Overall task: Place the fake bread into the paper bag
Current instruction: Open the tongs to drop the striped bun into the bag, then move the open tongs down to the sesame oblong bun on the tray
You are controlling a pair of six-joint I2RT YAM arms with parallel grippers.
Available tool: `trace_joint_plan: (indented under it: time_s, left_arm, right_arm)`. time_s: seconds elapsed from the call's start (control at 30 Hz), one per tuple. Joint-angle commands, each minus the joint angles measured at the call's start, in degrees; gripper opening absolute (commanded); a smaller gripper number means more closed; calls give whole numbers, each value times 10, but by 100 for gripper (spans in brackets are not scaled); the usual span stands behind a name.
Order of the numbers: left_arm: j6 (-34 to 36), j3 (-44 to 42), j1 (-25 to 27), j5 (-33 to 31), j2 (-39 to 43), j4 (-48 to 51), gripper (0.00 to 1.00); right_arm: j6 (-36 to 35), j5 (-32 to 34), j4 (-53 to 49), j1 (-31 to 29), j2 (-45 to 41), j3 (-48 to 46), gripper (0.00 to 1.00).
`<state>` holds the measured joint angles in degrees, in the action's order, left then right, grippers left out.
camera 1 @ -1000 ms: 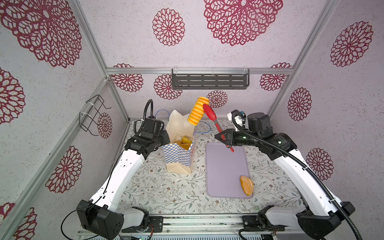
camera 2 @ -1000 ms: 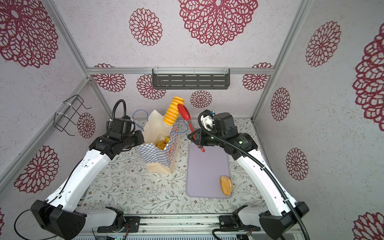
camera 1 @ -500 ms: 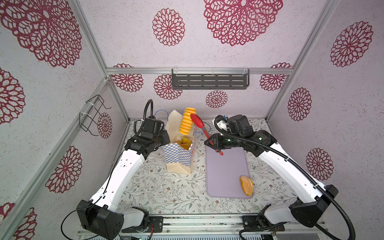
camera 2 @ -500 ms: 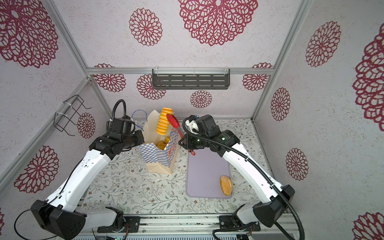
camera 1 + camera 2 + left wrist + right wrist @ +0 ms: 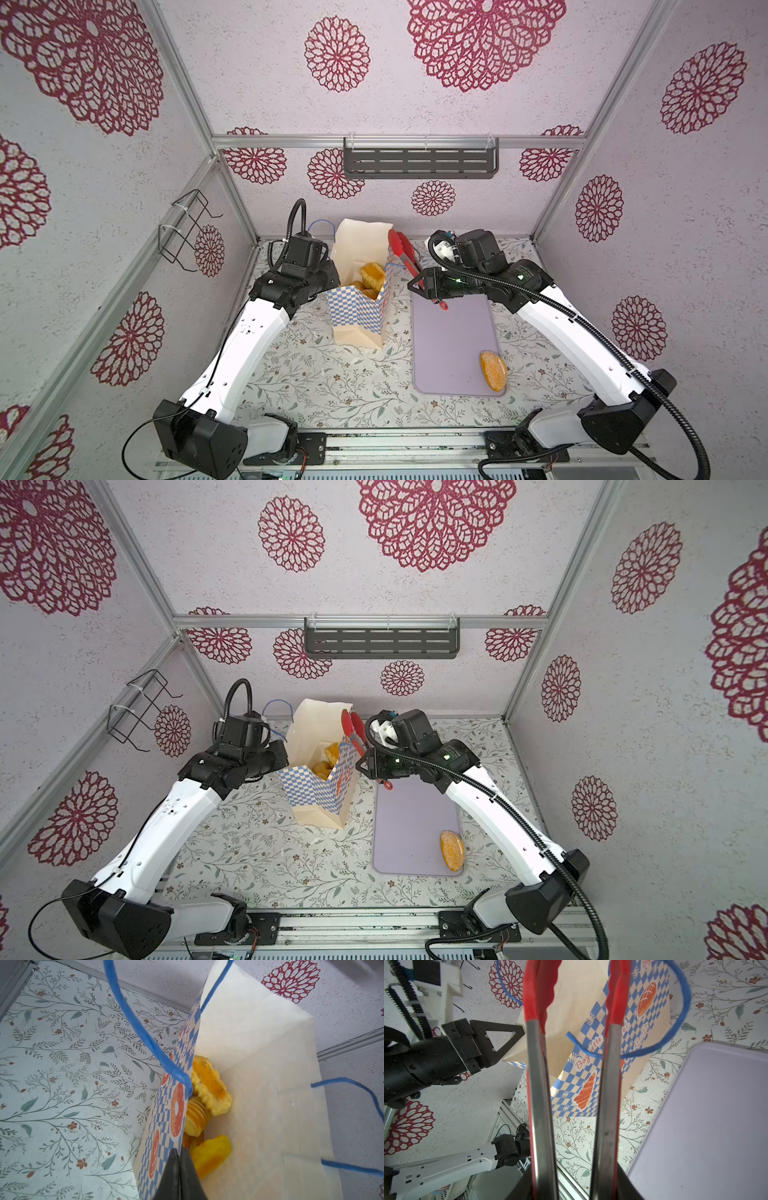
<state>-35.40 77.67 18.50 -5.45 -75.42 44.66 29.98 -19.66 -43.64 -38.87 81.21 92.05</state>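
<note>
The paper bag (image 5: 357, 316) (image 5: 320, 796) stands upright left of the tray, mouth open. Several pieces of fake bread (image 5: 372, 274) (image 5: 328, 760) lie inside it; the left wrist view shows them (image 5: 209, 1088) against the cream lining. One oval bun (image 5: 493, 370) (image 5: 452, 850) lies on the tray's near right corner. My left gripper (image 5: 328, 278) (image 5: 179, 1151) is shut on the bag's checkered side wall (image 5: 166, 1122). My right gripper (image 5: 422, 286) (image 5: 575, 1186) holds the red tongs (image 5: 401, 253) (image 5: 539, 1084). Their arms are spread and empty, with the tips by the bag's right rim.
The lilac tray (image 5: 453, 340) (image 5: 411, 825) lies flat right of the bag, below my right gripper. Blue cord handles (image 5: 675, 1028) loop out from the bag near the tongs. A grey shelf (image 5: 419, 162) hangs on the back wall, a wire rack (image 5: 183, 228) on the left wall.
My right arm has swung the tongs left to the bag's mouth. The long ribbed loaf has left the tongs and dropped into the bag, and the tong arms have spread apart.
</note>
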Motion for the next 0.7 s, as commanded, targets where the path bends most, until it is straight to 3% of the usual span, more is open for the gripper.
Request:
trace_joint_plan:
  time_s: [0.0,0.37,0.67]
  left_arm:
    - [0,2,2,-2,6,-9,7]
    - [1,1,2,-7,17,-6,18]
    - [5,-5,1,-11,26,-15,31]
  right_arm:
    - [-11,6,21,-4,-12,36,42]
    - [-31,71,-54,32,-72,51,40]
    - [-27,72,-162,110,-174,-68,39]
